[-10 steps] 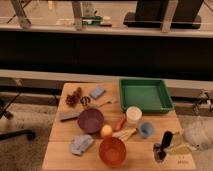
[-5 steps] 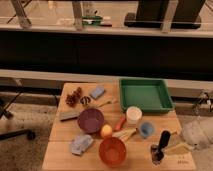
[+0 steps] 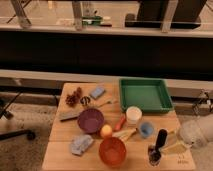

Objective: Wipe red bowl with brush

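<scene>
The red bowl (image 3: 112,150) sits at the table's front edge, near the centre and in front of the purple bowl (image 3: 90,120). The black brush (image 3: 157,145) stands tilted just right of the red bowl, apart from it, its head well above the table top. My gripper (image 3: 172,147) is at the front right corner, right beside the brush, at the end of the pale arm (image 3: 195,132) that comes in from the right.
A green tray (image 3: 145,94) stands at the back right. A white cup (image 3: 133,115), a small blue cup (image 3: 145,130), an orange-handled utensil (image 3: 120,123), a yellow ball (image 3: 106,131), a grey bar (image 3: 69,115), a blue cloth (image 3: 81,144) and a sponge (image 3: 97,92) lie on the wooden table (image 3: 60,150).
The brush and my gripper have shifted a little to the left, toward the red bowl. Everything else on the table is where it was.
</scene>
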{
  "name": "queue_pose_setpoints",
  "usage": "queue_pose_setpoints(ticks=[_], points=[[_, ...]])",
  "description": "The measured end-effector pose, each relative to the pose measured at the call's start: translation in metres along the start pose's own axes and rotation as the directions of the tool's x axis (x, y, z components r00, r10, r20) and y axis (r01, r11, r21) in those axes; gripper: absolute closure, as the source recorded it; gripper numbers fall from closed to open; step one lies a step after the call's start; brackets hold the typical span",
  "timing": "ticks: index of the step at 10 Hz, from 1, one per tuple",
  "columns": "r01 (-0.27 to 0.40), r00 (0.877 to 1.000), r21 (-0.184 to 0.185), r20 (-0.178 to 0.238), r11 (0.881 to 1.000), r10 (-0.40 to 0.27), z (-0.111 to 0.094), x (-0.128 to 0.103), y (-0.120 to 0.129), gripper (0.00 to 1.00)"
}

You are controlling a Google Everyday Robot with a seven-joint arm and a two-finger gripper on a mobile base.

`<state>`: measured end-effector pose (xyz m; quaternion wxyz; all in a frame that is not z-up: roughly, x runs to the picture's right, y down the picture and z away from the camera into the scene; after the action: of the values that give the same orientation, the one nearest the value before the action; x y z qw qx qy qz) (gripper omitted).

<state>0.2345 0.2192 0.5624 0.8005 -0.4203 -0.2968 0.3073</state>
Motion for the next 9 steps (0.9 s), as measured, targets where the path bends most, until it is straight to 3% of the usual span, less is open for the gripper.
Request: queue_pose_setpoints(ticks=[5, 9], points=[[-0.019, 1.000, -0.048, -0.008, 0.999, 0.019, 0.015, -0.015, 0.005, 1.00], [-0.003, 1.000, -0.065, -0.020, 0.998, 0.001, 0.027, -0.040, 0.016, 1.00]])
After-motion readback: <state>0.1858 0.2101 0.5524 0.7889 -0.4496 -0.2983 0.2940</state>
